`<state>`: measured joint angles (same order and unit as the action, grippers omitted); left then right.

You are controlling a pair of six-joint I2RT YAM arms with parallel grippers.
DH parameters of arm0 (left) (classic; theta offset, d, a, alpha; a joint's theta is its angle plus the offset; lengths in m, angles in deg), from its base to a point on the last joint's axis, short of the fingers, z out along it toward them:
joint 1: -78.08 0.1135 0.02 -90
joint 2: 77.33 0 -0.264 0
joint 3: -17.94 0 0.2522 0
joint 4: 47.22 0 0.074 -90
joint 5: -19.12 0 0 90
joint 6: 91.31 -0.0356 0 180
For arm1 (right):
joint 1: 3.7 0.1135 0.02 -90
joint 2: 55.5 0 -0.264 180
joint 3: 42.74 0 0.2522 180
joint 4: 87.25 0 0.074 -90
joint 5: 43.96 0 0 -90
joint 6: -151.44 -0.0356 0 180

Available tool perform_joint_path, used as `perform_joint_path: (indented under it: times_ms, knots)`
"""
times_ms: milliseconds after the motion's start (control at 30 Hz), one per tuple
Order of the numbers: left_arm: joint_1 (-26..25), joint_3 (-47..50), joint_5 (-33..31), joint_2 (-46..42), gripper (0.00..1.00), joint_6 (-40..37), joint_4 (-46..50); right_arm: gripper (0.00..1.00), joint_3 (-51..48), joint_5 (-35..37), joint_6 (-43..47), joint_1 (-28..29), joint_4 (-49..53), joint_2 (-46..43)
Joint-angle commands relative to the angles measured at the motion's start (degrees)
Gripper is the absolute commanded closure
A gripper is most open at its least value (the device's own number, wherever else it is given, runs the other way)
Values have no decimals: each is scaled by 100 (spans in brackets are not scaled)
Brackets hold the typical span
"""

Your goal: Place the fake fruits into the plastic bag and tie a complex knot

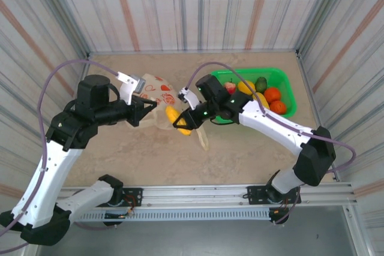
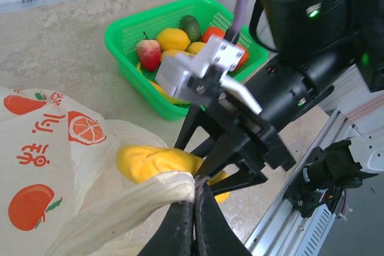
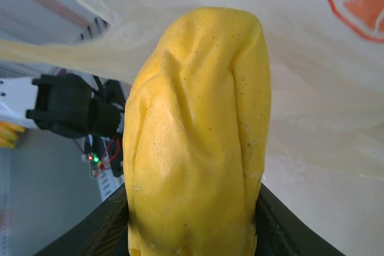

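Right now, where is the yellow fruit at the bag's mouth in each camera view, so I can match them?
Top external: yellow fruit at centre, at the right edge of the plastic bag.
Left wrist: fruit low centre, against the bag's gathered edge.
Right wrist: fruit large at centre, bag behind it.
Shared landmark: the plastic bag with orange print.

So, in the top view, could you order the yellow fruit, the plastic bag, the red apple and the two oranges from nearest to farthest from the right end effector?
1. yellow fruit: held in the right end effector.
2. plastic bag: just to its left.
3. red apple: left end of the green basket.
4. oranges: right end of the basket.
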<state>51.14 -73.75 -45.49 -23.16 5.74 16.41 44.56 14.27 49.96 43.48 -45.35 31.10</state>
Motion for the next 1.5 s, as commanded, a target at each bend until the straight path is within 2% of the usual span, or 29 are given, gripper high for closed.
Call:
perform_joint_path:
  times_ms: [0,167,267,467,567,667,700,800,867,1000,1167,1233,1300,1367,1467]
  knots:
    - [57,45,-59,-96,100,-153,102,69,-178,-127,-7,26,-306,179]
    - [58,47,-28,-118,100,-177,103,69,-259,-245,-44,99,-433,329]
    - [3,102,208,-137,100,-234,38,68,-139,-208,-100,60,-487,549]
    - [-249,181,530,-257,100,-519,19,68,1300,-792,-525,-263,-286,1806]
    - [-392,221,671,-302,100,-715,100,66,2123,-942,-1228,-371,-467,2484]
    - [-542,187,839,-342,100,-832,207,65,2894,-345,-2084,-439,-474,3105]
    - [-552,153,926,-410,100,-831,198,63,3090,177,-2354,-464,-348,3253]
    - [-549,-81,892,-636,100,-823,155,67,3351,1627,-2883,-583,82,3518]
    - [-549,-399,522,-696,100,-881,304,67,3343,2269,-3037,-627,164,3497]
    - [-593,-1035,-670,-654,100,-951,670,65,3351,3431,-2924,-688,644,3503]
    - [-734,-1147,-1557,-625,100,-1054,677,64,3080,4004,-2634,-652,711,3208]
    - [-734,-1017,-1729,-592,100,-1091,650,56,2974,3933,-2434,-573,663,3061]
    - [-734,-737,-1813,-560,100,-1070,560,34,2791,3628,-2117,-444,455,2864]
    - [-721,-521,-1741,-501,100,-1003,554,17,2590,3298,-1861,-313,302,2672]
    - [-605,-261,-1335,-386,100,-893,556,8,2327,2936,-1680,-179,191,2403]
